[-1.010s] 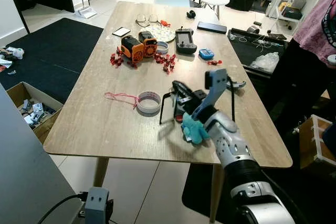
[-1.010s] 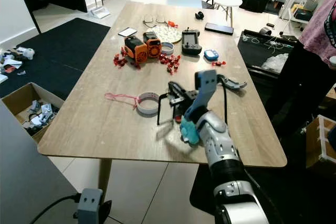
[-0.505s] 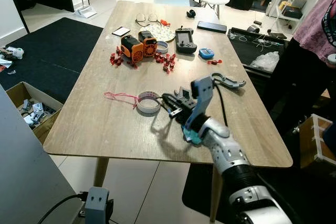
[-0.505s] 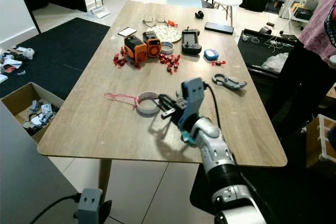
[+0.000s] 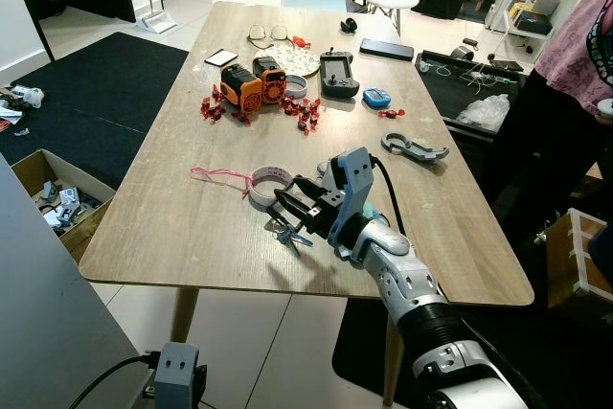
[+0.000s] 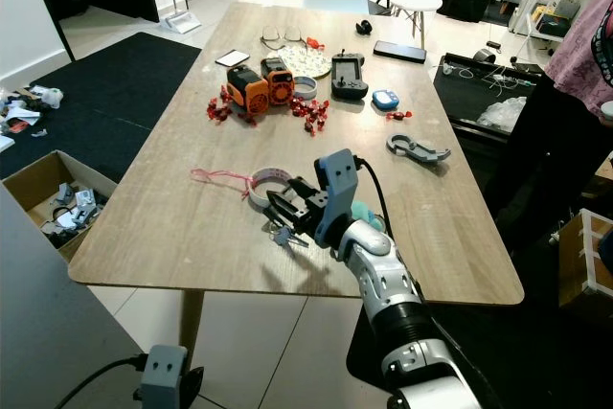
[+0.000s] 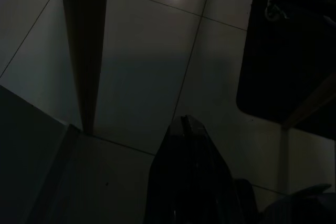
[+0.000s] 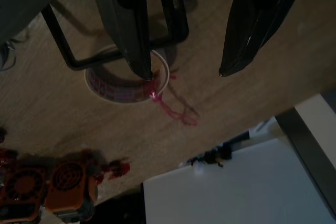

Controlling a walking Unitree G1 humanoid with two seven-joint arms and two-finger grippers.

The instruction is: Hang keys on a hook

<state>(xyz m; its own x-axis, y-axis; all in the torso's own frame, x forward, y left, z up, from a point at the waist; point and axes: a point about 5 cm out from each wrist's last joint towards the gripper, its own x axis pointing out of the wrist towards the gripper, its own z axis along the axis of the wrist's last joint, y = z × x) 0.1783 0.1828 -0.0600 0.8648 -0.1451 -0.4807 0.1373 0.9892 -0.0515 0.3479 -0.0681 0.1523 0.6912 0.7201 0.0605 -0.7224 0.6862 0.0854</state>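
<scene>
As the keys [image 5: 288, 233] lie flat at lower centre | right gripper [image 5: 284, 208] hovers low above them; fingers parted, empty | likely lining up a grasp

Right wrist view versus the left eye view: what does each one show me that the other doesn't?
Wrist view: a close look down between the right gripper's two spread black fingers. Left eye view: the whole table, the keys by the fingertips, and a person standing alongside. Both: the tape roll, the pink string and the orange toy.
</scene>
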